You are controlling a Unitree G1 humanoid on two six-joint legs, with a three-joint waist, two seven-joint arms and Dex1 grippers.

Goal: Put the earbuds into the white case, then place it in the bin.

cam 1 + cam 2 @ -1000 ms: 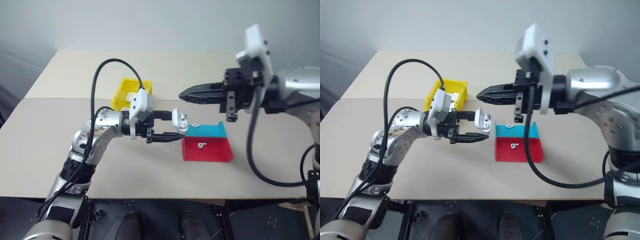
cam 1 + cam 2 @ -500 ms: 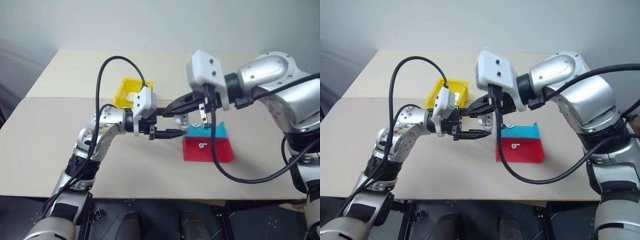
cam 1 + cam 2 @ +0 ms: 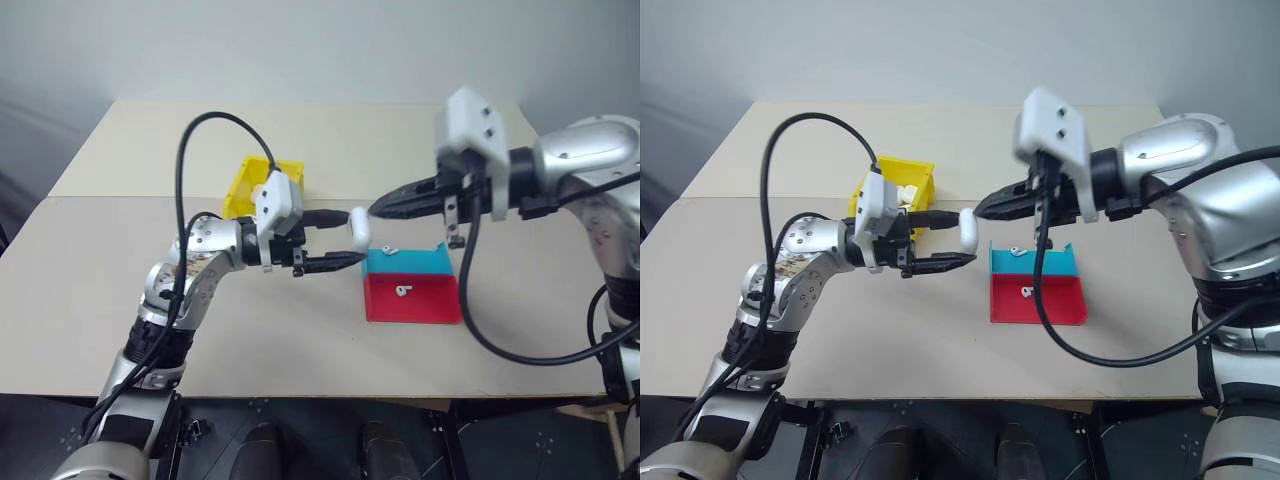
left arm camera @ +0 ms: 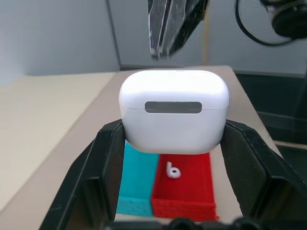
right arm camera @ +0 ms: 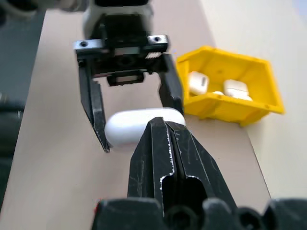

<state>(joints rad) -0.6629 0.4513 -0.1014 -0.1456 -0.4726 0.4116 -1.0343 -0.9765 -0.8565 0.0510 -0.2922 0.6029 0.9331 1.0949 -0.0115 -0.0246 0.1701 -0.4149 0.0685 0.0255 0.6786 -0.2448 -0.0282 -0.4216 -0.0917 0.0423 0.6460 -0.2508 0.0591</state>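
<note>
Left tool (image 3: 338, 240): clamped on the white case (image 3: 358, 230), one black finger on either side of it, held in the air above the tabletop (image 3: 300, 340) just left of the tray.
White case: lid shut (in the left wrist view (image 4: 173, 111) the closed seam and a grey oval patch face the camera); it hangs just beside the tip of the right tool, and whether the two touch cannot be told.
Right tool (image 3: 378, 208): fingers pressed together with nothing between them, pointing leftward toward the case; in the right wrist view its closed black fingers (image 5: 168, 158) sit in front of the case (image 5: 129, 125).
Earbuds: one (image 3: 401, 292) lies in the red half of the tray, another (image 3: 389, 250) in the blue half; both are apart from the case.
Tray (image 3: 425, 308): shallow, red at the near half and blue at the far half, resting on the tabletop to the right of the held case.
Bin (image 3: 243, 180): yellow, on the tabletop behind the left tool; the right wrist view shows white case-like items (image 5: 234, 88) inside it.
</note>
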